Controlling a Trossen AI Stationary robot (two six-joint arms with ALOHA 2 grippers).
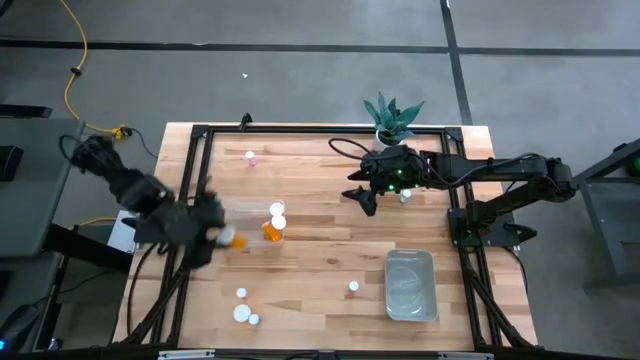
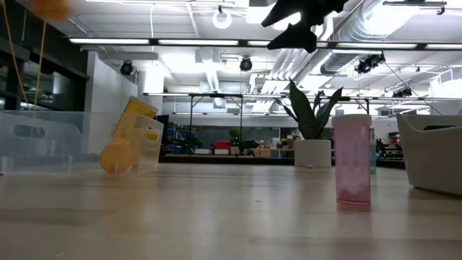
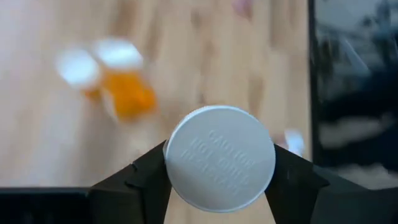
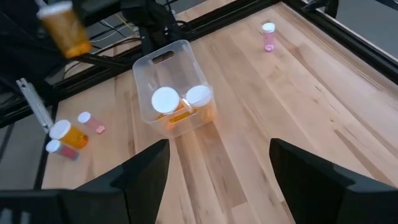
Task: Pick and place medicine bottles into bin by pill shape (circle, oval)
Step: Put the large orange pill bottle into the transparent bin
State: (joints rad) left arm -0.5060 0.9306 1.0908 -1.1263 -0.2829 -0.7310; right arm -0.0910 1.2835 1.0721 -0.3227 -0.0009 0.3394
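My left gripper (image 3: pixel 219 180) is shut on a medicine bottle (image 1: pixel 229 238) with an orange body and a white cap. It hangs high above the table's left edge, beside a clear bin (image 1: pixel 258 222). That bin holds two orange bottles with white caps (image 4: pixel 180 102). The held bottle also shows in the right wrist view (image 4: pixel 62 28) and at the top of the low view (image 2: pixel 50 7). A pink bottle (image 1: pixel 251 157) stands at the far left. Several more bottles (image 1: pixel 244 310) stand near the front edge. My right gripper (image 4: pixel 217 180) waits open above the table's far right part. My left gripper pinches the medicine bottle between its two fingers at the white cap end (image 3: pixel 221 158); one finger (image 3: pixel 146 177) stands on each side. The round cap faces back toward the wrist. The bottle is lifted clear of the table, tilted, its orange body (image 4: pixel 67 34) below the cap.
A second, grey bin (image 1: pixel 410 285) sits at the front right. A small bottle (image 1: pixel 353 286) stands to its left. A potted plant (image 1: pixel 392 118) stands at the far edge. A black frame (image 1: pixel 190 190) runs along the table's sides. Bare wood lies in the middle.
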